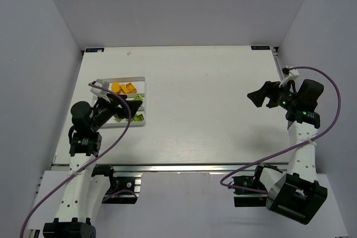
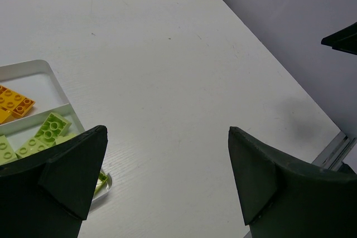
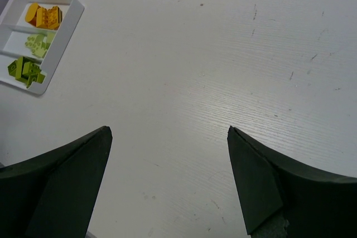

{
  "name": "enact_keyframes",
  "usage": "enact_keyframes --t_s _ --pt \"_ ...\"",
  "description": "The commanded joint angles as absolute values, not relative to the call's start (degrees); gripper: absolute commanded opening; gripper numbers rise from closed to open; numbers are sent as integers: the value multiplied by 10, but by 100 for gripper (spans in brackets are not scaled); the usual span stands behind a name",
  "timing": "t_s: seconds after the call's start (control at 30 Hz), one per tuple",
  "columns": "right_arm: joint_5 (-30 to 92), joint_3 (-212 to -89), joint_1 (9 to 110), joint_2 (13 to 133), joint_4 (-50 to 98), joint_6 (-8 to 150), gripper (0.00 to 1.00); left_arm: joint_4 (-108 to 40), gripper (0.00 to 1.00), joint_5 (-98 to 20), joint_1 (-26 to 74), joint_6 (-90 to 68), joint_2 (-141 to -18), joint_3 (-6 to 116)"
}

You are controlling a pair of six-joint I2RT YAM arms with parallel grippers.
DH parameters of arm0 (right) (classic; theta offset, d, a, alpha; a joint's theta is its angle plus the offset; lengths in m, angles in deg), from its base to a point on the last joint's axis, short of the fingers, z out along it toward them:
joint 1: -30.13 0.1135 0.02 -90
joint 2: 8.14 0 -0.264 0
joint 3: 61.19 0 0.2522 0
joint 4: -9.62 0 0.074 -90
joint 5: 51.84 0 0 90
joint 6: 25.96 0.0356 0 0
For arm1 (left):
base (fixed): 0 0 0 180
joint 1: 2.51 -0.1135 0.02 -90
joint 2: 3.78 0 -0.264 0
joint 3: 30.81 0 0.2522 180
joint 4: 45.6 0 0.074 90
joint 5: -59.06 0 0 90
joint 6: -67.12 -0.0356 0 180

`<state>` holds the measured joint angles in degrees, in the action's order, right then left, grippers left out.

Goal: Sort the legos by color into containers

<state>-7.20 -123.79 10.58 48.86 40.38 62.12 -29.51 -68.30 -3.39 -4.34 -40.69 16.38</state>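
Note:
The white tray (image 1: pixel 143 80) lies at the left of the table. Orange-yellow bricks (image 1: pixel 124 87) fill its far compartment and lime green bricks (image 1: pixel 138 117) lie in the nearer ones. My left gripper (image 1: pixel 131 108) hangs open and empty over the tray's right side. In the left wrist view it (image 2: pixel 167 137) frames bare table, with the tray's rim (image 2: pixel 39 64), orange bricks (image 2: pixel 14 103) and green bricks (image 2: pixel 50 126) at the left. My right gripper (image 1: pixel 262 100) is open and empty at the far right. In the right wrist view it (image 3: pixel 169 132) is over bare table, with the tray (image 3: pixel 72 18) far off.
White walls enclose the table on the left, back and right. The table's front edge has a metal rail (image 1: pixel 189 168) by the arm bases. No loose bricks show on the tabletop (image 1: pixel 206 104).

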Motion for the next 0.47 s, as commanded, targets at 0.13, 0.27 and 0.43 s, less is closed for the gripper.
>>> enact_keyframes --t_s 0.13,0.27,0.43 --pt "-148 -1239 99 476 427 566 89 -302 98 -695 -32 -53 -399 164" --pt "-138 -1238 100 471 417 588 89 -304 98 -700 -32 -52 -397 162" --pt "-132 -1227 100 464 400 594 90 -303 98 -697 -32 -53 -394 161"
